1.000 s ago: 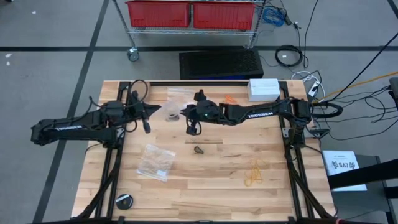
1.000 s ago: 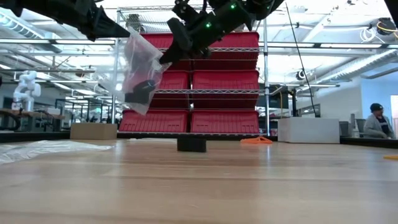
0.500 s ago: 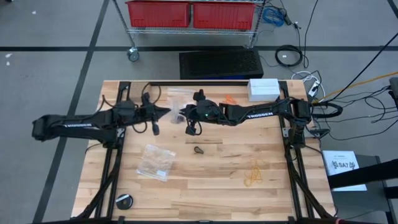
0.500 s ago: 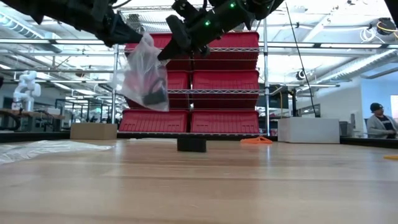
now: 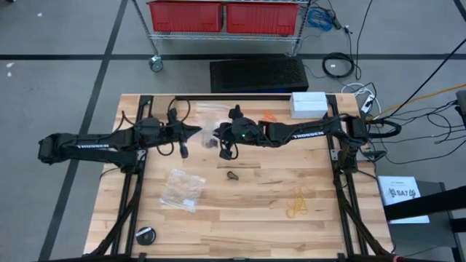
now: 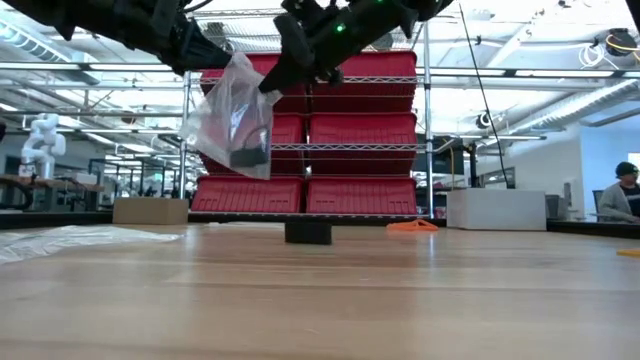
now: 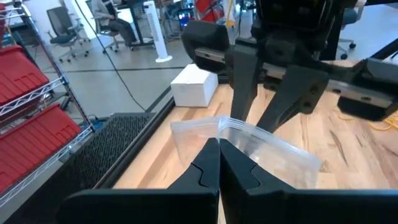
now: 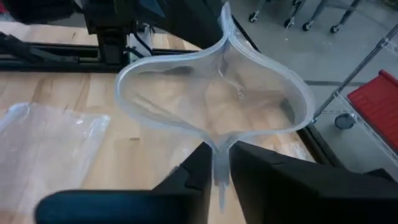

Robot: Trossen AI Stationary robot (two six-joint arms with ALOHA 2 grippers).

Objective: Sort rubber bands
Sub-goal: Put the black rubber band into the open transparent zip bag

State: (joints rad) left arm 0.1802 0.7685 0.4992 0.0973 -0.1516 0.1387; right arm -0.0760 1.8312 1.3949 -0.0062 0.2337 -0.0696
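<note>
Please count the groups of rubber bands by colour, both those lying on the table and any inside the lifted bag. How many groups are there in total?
Black: 2 (loose black bands on the table; black clump in the clear bag held by the left gripper)
Orange: 1 (orange bands)
Pale yellow-tan: 1 (yellow-tan bands)
Total: 4

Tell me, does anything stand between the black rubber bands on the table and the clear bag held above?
Nothing visible does. The black rubber bands lie on bare wood, and the clear bag hangs above the table, pinched by the left end effector, its mouth pulled open.
</note>
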